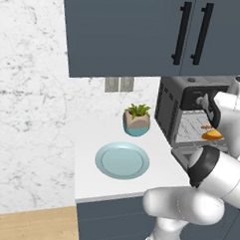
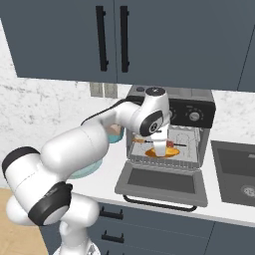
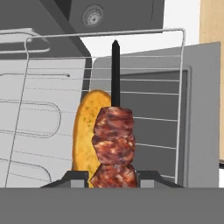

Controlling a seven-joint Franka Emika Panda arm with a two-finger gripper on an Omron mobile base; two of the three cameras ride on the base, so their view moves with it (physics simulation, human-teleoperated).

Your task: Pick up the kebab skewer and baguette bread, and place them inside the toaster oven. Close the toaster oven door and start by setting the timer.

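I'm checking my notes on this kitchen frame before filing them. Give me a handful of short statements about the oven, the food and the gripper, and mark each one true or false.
1. The dark grey toaster oven's drop-down door is open. True.
2. The golden-orange baguette loaf lies on the light blue round plate. False: it lies on the wire rack inside the oven; the plate is bare.
3. The gripper is shut on the meat-threaded kebab skewer. True.
4. The skewer has been released onto the counter. False: it is held over the rack, beside the loaf.
5. A small potted plant stands behind the plate. True.
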